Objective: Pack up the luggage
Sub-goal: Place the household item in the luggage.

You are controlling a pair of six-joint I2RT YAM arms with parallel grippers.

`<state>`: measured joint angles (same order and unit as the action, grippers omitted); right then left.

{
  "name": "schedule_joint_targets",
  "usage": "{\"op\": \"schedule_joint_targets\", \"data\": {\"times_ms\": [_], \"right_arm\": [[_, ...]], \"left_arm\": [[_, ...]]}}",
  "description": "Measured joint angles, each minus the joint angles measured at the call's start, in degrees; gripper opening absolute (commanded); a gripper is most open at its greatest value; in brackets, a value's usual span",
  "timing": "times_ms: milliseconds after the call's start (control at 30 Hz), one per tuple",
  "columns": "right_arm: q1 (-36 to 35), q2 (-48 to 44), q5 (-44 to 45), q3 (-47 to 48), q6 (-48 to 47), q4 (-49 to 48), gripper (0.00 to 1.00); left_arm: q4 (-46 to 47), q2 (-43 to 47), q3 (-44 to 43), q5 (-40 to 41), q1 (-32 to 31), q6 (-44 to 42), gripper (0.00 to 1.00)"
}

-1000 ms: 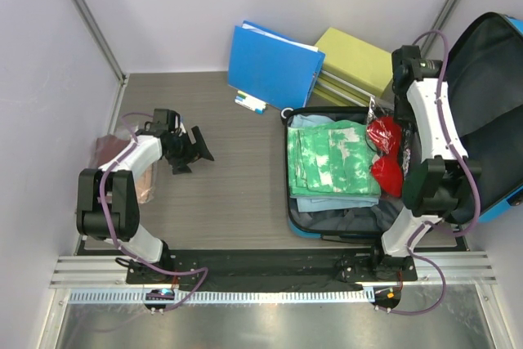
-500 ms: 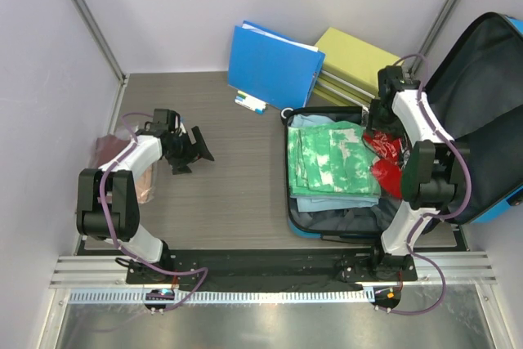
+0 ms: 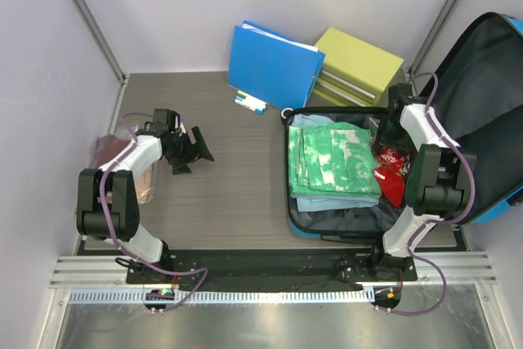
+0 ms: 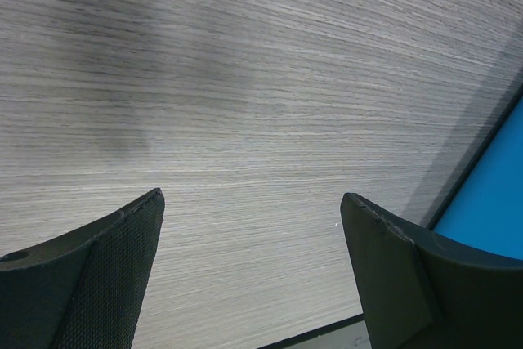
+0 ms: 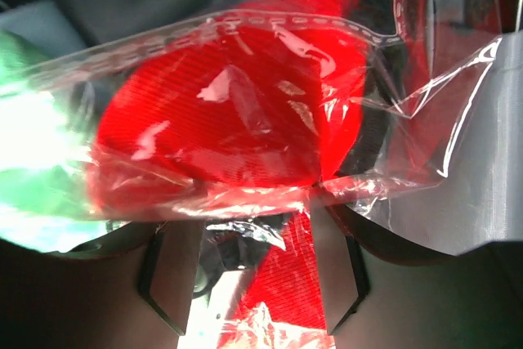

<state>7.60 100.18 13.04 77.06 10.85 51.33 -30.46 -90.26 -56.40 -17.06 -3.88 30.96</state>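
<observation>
Luggage (image 3: 482,79) lies open, well off to the right of your left gripper (image 4: 252,202), whose jaws stand wide apart over the table (image 4: 245,79) with nothing between them. Folded green clothes (image 3: 331,161) fill the tray just left of your right gripper (image 5: 257,279), which sits inside it, clamped on a red item (image 5: 221,120) bagged in clear plastic. The tray's long axis runs away from the arm bases. The lid leans open beyond the right hand. The right arm is nearer, so the next move looks like its job.
</observation>
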Motion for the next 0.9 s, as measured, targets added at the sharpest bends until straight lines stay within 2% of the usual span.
{"op": "schedule_joint_targets", "data": {"times_ms": [300, 533, 900], "right_arm": [[0.57, 0.61, 1.29, -0.07, -2.67, 0.22, 0.59], [0.72, 6.36, 1.60, 2.93, -4.70, 0.26, 0.57], [0.85, 6.67, 0.85, -0.02, -5.38, -3.08, 0.56]], "left_arm": [[0.00, 0.00, 0.00, 0.00, 0.00, 0.00, 0.89], [-0.07, 0.02, 0.00, 0.02, 0.00, -0.04, 0.89], [-0.15, 1.16, 0.09, 0.09, 0.00, 0.00, 0.90]]}}
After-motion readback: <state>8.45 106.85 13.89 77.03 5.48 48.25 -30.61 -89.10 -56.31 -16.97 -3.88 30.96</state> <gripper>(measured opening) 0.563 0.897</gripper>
